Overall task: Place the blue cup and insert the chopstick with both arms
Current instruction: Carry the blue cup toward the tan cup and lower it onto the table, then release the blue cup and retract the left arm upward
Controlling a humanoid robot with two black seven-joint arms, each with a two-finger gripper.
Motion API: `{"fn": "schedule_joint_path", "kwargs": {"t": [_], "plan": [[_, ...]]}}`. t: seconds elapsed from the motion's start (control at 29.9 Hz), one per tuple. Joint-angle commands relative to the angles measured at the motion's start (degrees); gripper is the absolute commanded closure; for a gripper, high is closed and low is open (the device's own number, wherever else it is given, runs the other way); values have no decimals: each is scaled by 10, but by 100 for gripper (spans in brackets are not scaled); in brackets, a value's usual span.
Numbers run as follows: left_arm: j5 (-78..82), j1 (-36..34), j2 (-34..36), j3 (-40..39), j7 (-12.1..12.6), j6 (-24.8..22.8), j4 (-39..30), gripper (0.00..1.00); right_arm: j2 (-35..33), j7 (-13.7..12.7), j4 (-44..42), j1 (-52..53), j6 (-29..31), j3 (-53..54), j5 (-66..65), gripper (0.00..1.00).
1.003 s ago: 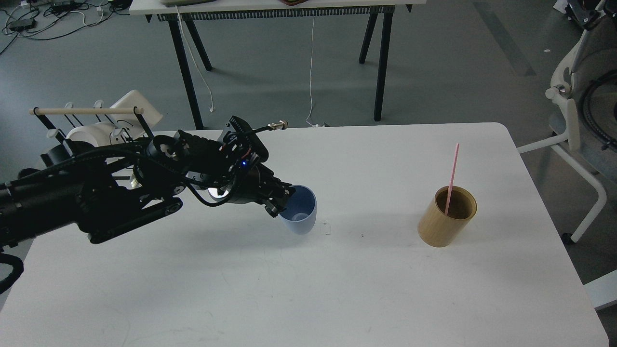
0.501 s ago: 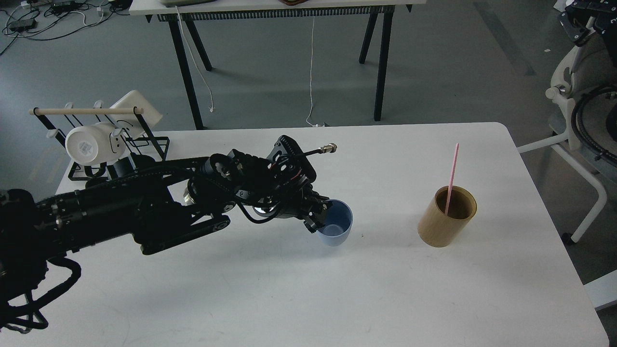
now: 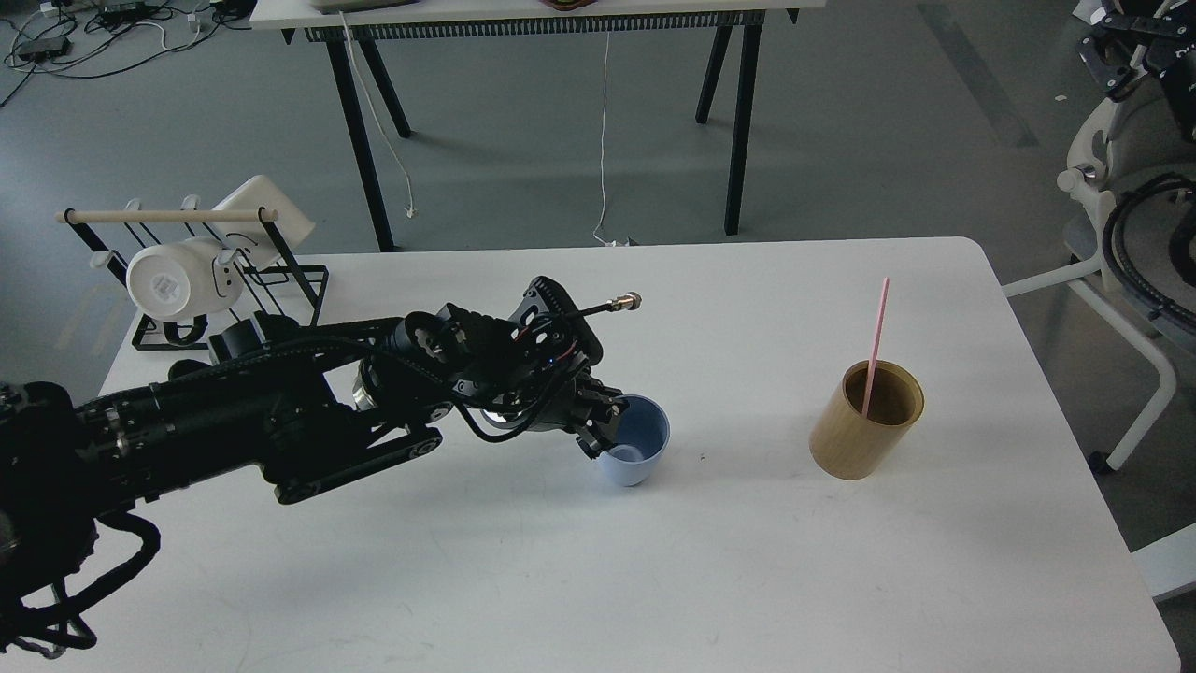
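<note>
change: compared with a second ago, our left gripper [image 3: 603, 425] has carried the small light blue matte tapered cup [image 3: 638, 447] rightward to mid-worktop, and it now sits lower and more upright, pretty much on the white worktop [image 3: 747, 579].

grip: left fingers are clamped on the cup's near rim.

meaning: placing looks nearly done; letting go is probably next.

stick: the thin pink chopstick [image 3: 875, 344] stands in the tan wooden cylinder [image 3: 865, 421] toward the right edge, well apart from the cup.

right arm: only a bit shows top right, can't tell its gripper.

writing: none we can read anywhere.

Lab: loose floor cables [image 3: 56, 37], trestle table [image 3: 542, 19].
</note>
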Motion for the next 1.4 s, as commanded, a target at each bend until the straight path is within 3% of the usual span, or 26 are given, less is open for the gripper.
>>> {"fn": "schedule_joint_path", "kwargs": {"t": [0.0,0.07,0.1,0.2,0.37,0.6,0.8,1.07,1.2,1.37], "plan": [[-2,-1,2,-5,-1,0,-1,65,0,0,0,0,0,0,0,1],[-2,-1,5,-16,-2,0,-2,39,1,0,0,0,0,0,0,1],[-3,-1,8,-23,-6,0,-3,33,0,0,1,1,0,0,0,1],[-6,-1,18,-58,-10,0,-9,28,0,0,4,1,0,-1,0,1],[-75,22,28,-207,-50,0,-9,15,-8,0,28,-4,0,-3,-2,1],[-246,25,59,-354,-81,0,23,11,-52,2,85,-44,-21,-21,-8,1],[-551,29,63,-407,-125,0,129,1,-143,4,207,-84,-71,-82,-60,1],[-959,33,56,-401,-132,0,288,0,-229,4,335,-107,-109,-105,-263,1],[-1062,32,54,-402,-128,0,341,0,-250,5,354,-114,-109,-106,-321,1],[-1149,30,54,-401,-119,0,391,0,-277,5,436,-144,-133,-129,-411,2]]}}
